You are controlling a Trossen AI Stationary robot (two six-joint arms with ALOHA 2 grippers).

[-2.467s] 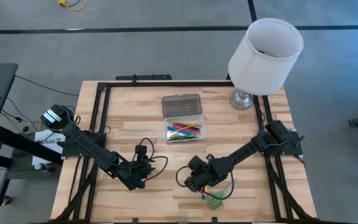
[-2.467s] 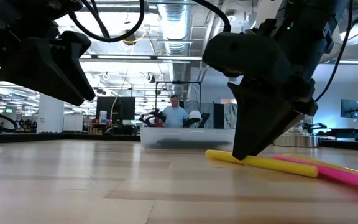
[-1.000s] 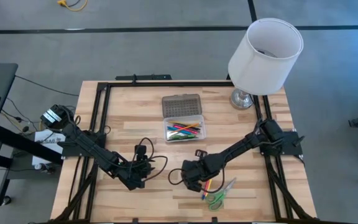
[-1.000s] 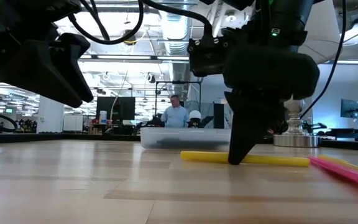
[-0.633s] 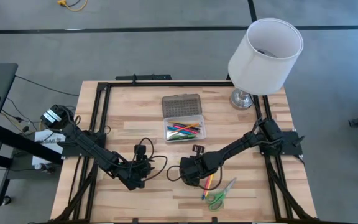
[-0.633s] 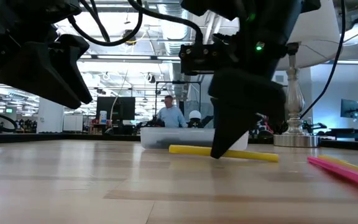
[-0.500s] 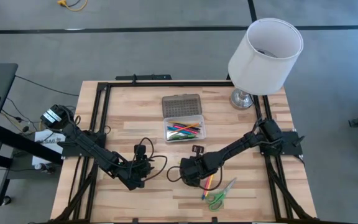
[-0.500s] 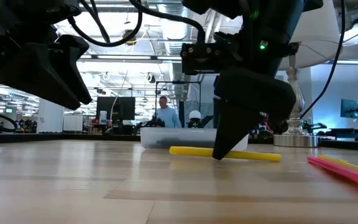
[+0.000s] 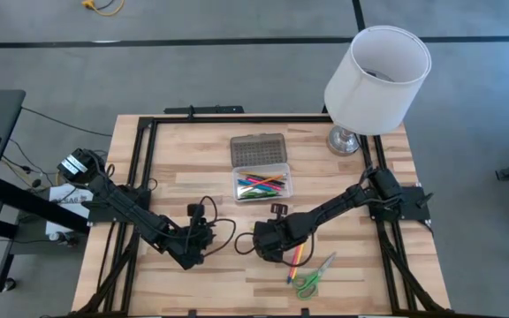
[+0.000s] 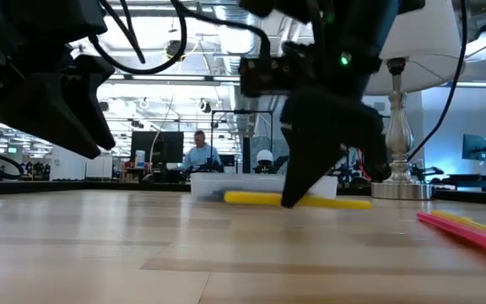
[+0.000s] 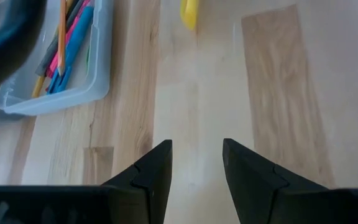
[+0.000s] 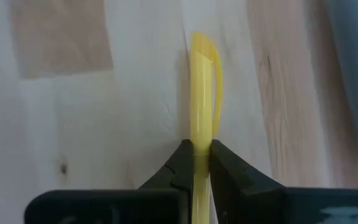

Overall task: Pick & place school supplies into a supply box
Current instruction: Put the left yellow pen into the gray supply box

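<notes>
The supply box [image 9: 262, 186], a clear case, lies at the table's middle with several coloured pens in it. Its dotted lid [image 9: 258, 148] is laid open on the far side. My right gripper [image 9: 269, 251] stands near the box, shut on a yellow pen [image 10: 327, 202]. A pink pen [image 10: 458, 230] and others [image 9: 297, 256] lie flat on the wood to its right. The green-handled scissors [image 9: 307, 281] lie nearer the front edge. My left gripper [image 11: 196, 163] hangs open over bare wood left of the right gripper and holds nothing. My right gripper pinches the yellow pen's shaft [image 12: 201, 144] between its two fingers [image 12: 180, 163], back from the clip end [image 12: 202, 46]. The fingers come steeply from above and lie across the pen. The pen lies nearly level at table height; whether it is clear of the wood I cannot tell.
A lamp with a white shade [image 9: 378, 69] stands on its base [image 9: 345, 140] at the far right corner. Black frame rails [image 9: 144, 168] run along the table's left, right and far sides. A person [image 10: 197, 152] sits in the room beyond the table.
My right gripper has shifted a little toward the table's left and far side and has rolled its wrist. The yellow pen has come with it: it has swung about, its lower end has come up, and it now lies closer to level and nearer the box.
</notes>
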